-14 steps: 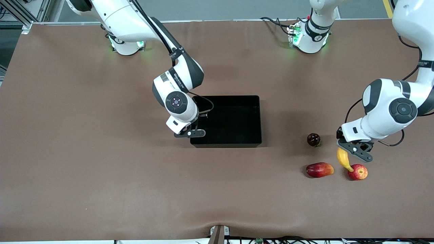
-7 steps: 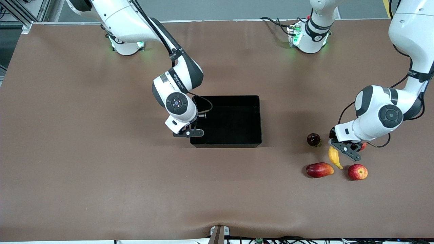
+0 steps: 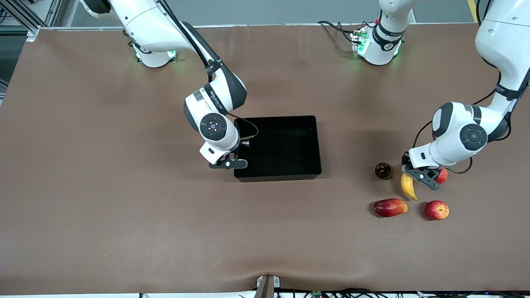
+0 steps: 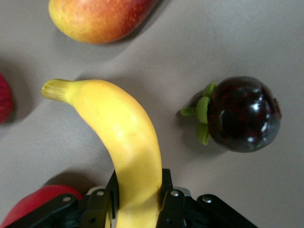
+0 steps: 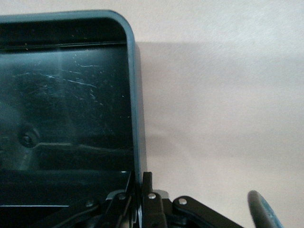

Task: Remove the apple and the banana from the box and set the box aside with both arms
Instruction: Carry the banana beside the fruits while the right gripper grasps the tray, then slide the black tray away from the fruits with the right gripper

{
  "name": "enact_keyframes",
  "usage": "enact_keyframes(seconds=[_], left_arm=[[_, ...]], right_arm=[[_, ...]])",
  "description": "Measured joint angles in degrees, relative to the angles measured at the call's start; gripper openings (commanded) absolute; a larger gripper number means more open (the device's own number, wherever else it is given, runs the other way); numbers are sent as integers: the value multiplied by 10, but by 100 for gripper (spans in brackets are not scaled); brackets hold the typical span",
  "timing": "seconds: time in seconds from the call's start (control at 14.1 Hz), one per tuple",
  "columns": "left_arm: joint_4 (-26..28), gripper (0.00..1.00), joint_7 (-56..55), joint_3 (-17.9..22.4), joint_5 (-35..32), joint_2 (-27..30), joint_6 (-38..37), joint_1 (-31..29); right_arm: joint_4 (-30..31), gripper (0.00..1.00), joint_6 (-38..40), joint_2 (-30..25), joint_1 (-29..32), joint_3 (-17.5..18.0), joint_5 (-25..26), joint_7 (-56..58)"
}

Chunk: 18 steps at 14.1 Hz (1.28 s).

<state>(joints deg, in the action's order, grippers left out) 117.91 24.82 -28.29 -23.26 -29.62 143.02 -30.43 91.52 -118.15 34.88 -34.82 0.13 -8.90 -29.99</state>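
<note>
My left gripper (image 3: 419, 176) is shut on the yellow banana (image 3: 408, 187), held just above the table among the fruits; the left wrist view shows the fingers (image 4: 170, 202) clamped on the banana (image 4: 124, 142). The red apple (image 3: 436, 210) with yellow streaks lies on the table nearer the front camera. My right gripper (image 3: 232, 164) is shut on the wall of the black box (image 3: 308, 124) at the corner toward the right arm's end; the right wrist view shows the jaws pinching that wall (image 5: 136, 142).
A dark purple mangosteen (image 3: 383, 170) sits beside the banana, also in the left wrist view (image 4: 243, 114). A red-and-yellow mango (image 3: 390, 207) lies beside the apple. A pinkish-red fruit (image 3: 442, 176) is partly hidden under the left gripper.
My left gripper has carried the banana away from the apple, toward the mangosteen and slightly farther from the front camera. The box has shifted slightly with the right gripper.
</note>
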Motion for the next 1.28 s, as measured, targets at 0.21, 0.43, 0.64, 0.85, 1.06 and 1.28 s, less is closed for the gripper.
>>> enact_keyframes(seconds=[0.21, 0.43, 0.64, 0.85, 1.06, 1.28], left_arm=[[11, 0, 0, 10, -3, -10, 26, 0], [14, 0, 0, 11, -3, -18, 39, -1], [15, 0, 0, 13, -3, -18, 42, -1], [15, 0, 0, 13, -3, -18, 42, -1], [15, 7, 0, 13, -3, -18, 44, -1], [16, 100, -9, 14, -3, -18, 45, -1]], right_arm=[[-13, 0, 52, -28, 49, -4, 1, 37], [-14, 0, 101, -64, 130, -8, 8, 101], [-4, 0, 115, -81, 201, -10, 13, 173], [3, 0, 113, -83, 282, -12, 30, 256], [9, 0, 110, -83, 370, -14, 47, 338], [14, 0, 110, -79, 444, -14, 48, 399]])
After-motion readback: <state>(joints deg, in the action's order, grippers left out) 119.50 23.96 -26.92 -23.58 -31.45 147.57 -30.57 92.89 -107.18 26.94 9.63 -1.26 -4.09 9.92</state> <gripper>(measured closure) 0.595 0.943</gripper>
